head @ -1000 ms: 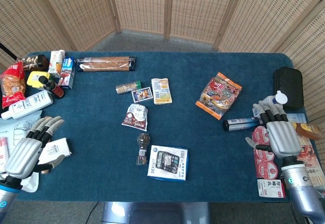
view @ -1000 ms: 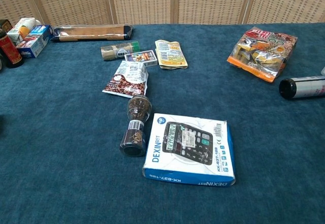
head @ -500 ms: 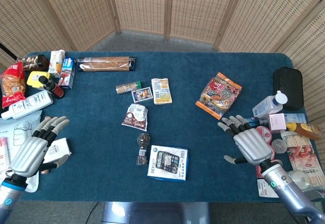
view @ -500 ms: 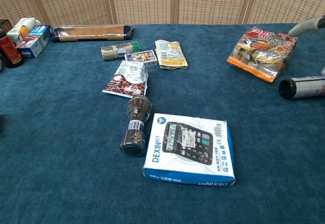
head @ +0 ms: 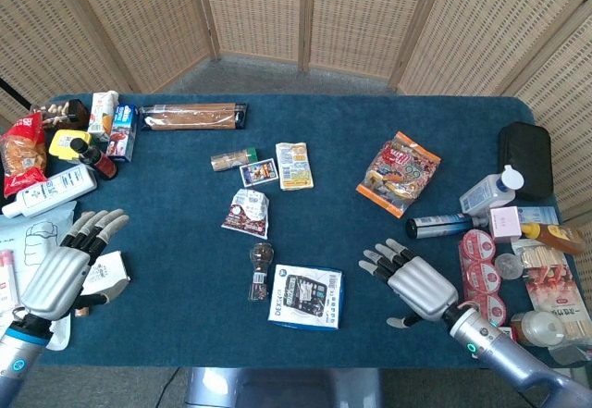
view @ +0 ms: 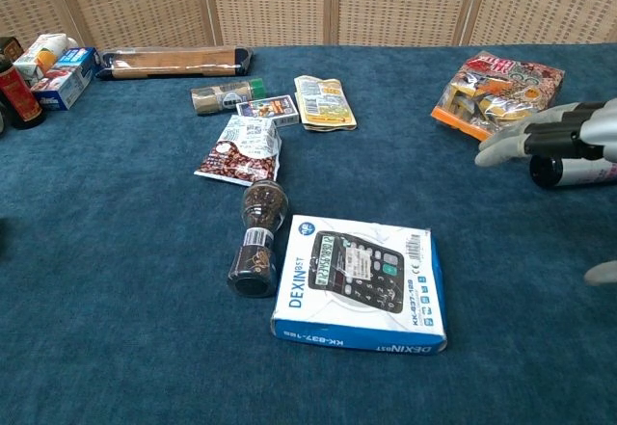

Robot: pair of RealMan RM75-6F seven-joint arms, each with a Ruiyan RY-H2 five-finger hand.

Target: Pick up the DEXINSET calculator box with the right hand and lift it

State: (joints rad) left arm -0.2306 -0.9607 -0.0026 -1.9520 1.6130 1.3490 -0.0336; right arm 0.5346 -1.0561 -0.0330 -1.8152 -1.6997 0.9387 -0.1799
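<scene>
The DEXINSET calculator box [head: 305,297] [view: 358,282] is white and blue and lies flat on the blue table near its front edge. My right hand [head: 413,283] hovers a short way to the box's right, palm down, fingers spread toward the box and holding nothing. In the chest view only its fingertips [view: 540,138] enter from the right edge. My left hand [head: 63,273] is open at the table's left front, over a small white box [head: 107,273], and is absent from the chest view.
A dark pepper grinder [head: 260,271] [view: 257,236] lies just left of the calculator box. A coffee sachet [head: 247,213], an orange snack bag [head: 399,173] and a black can [head: 439,226] lie farther back. Cups and packets [head: 481,274] crowd the right edge; bottles [head: 51,191] crowd the left.
My right hand has swept left from the clutter at the right edge toward the calculator box, its fingers now entering the chest view. The left hand has barely shifted.
</scene>
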